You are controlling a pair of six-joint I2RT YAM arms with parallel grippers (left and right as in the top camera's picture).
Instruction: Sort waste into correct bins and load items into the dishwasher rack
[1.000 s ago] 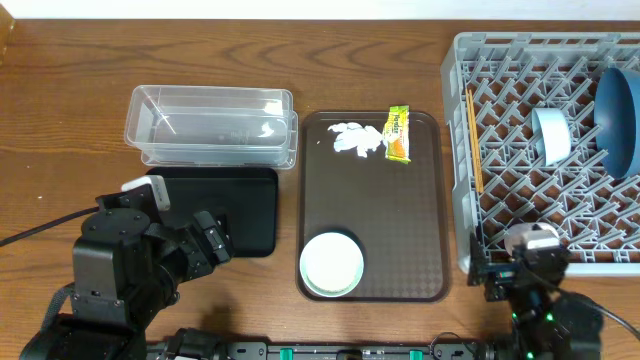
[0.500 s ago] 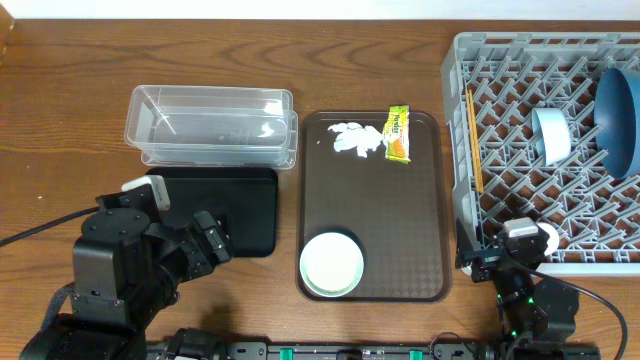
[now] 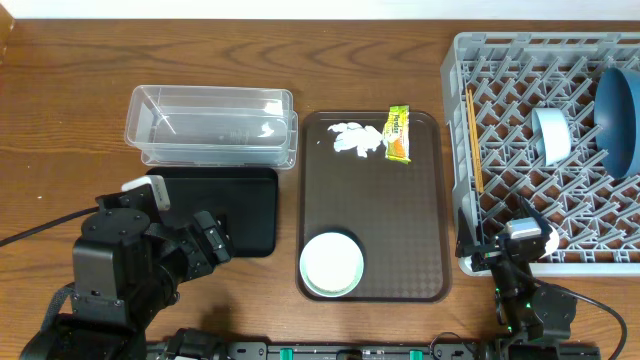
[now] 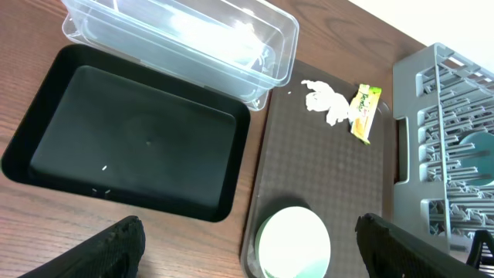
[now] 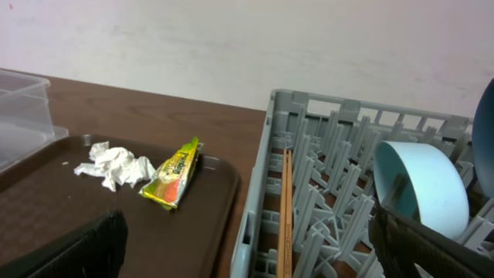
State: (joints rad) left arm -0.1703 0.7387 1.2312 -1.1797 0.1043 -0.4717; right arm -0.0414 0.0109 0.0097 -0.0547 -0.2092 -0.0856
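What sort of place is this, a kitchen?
Probably a mock dish-clearing station rather than a real kitchen: a wooden table holds a grey dishwasher rack and a brown serving tray with a crumpled tissue and snack wrapper.

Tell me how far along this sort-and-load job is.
Done: blue bowl, pale-blue bowl and chopsticks sit in the rack. In hand: nothing; left gripper and right gripper are open and empty. Left: tissue and wrapper lie on the brown tray, unbinned, and the white bowl there needs racking.
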